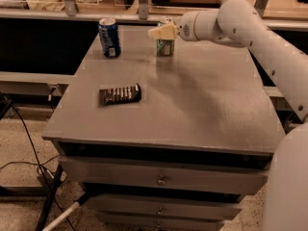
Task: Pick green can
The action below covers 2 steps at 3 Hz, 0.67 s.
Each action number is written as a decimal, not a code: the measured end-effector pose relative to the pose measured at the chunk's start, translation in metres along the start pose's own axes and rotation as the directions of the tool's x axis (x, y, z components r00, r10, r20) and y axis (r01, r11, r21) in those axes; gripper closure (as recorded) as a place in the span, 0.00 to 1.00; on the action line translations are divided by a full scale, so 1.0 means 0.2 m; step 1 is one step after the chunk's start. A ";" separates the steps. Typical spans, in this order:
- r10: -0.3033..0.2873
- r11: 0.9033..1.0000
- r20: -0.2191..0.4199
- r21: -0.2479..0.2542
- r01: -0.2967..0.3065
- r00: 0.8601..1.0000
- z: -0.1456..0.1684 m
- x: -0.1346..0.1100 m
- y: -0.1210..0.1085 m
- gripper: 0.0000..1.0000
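The green can (165, 46) stands upright near the far edge of the grey table (192, 109), right of the middle. My gripper (157, 32) reaches in from the right on the white arm (240, 23). Its cream tip lies across the can's upper half and leaves the top rim and the lower part of the can showing. A dark blue can (109, 37) with a white label stands to the left of the green can, apart from it.
A dark ribbed snack bar (120, 95) lies on the table's left half, nearer to me. Drawers (159, 179) run below the tabletop. A shelf rail with metal posts (143, 1) runs behind the table. Cables (29, 143) lie on the floor at left.
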<state>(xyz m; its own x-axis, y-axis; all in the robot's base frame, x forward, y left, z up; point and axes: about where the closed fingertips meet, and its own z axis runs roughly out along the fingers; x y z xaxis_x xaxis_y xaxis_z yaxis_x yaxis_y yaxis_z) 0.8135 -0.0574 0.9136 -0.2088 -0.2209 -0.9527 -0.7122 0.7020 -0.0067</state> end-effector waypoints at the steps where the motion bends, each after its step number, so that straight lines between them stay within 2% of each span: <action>1: -0.004 1.000 -0.016 -0.006 0.004 1.000 0.02 0.04 0.03 0.49; 2: 0.048 0.999 0.043 -0.012 -0.047 0.998 0.01 0.00 0.00 0.72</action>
<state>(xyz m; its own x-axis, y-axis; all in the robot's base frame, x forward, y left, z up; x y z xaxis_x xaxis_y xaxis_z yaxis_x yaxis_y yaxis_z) 0.8144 -0.0567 0.9129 -0.2134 -0.1575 -0.9642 -0.7092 0.7037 0.0421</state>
